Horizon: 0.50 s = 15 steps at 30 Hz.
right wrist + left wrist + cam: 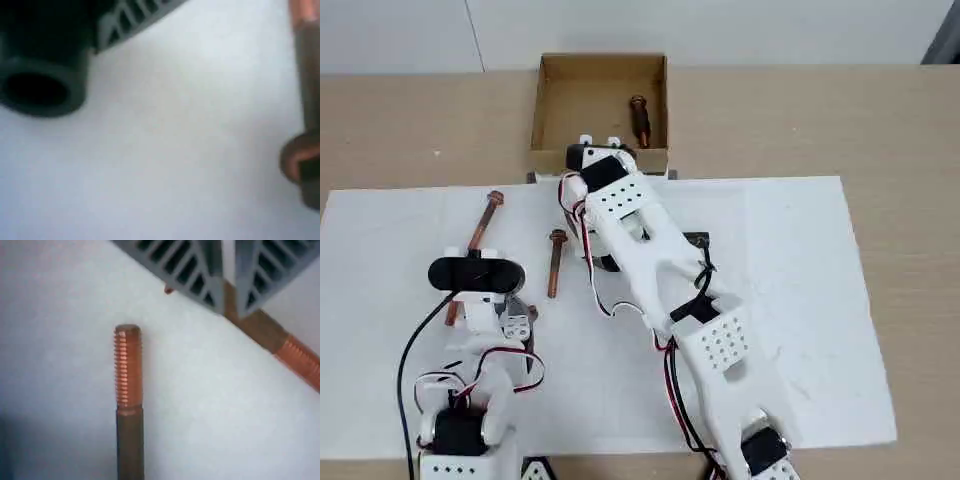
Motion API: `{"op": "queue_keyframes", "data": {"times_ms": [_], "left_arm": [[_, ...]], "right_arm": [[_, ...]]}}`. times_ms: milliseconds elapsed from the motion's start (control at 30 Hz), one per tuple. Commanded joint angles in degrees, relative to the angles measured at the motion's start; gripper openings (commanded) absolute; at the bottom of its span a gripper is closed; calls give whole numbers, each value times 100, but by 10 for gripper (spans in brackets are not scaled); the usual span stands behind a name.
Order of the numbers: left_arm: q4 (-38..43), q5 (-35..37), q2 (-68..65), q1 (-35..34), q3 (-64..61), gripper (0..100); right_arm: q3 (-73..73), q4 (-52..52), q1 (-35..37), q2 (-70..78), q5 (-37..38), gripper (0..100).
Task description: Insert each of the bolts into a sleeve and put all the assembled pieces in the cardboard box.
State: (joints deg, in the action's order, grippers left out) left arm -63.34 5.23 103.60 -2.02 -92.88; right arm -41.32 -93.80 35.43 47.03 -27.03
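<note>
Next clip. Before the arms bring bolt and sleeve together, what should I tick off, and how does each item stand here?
1. Left gripper shut on a bolt: ok.
2. That bolt's threaded end clear of the gripper: ok.
3. Sleeve open end visible, nothing in it: ok.
4. Sleeve held firmly at the right arm: cannot tell.
5. Held bolt lined up with sleeve: not ok; the arms are apart, with a loose bolt between them.
6. Cardboard box has room: ok, one piece inside.
</note>
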Motion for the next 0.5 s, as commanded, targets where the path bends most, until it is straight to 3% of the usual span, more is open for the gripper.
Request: {"op": "queue_keyframes", "data": {"times_ms": [0, 200, 467], "left_arm": [[114, -9, 62, 0, 4, 5], [114, -9, 62, 0, 4, 5], [114, -9, 62, 0, 4, 5]], "right_arm": [[-44, -40, 66, -22, 0, 6], [-53, -84, 84, -242, 0, 2], [-53, -101, 66, -1719, 185, 2]]}}
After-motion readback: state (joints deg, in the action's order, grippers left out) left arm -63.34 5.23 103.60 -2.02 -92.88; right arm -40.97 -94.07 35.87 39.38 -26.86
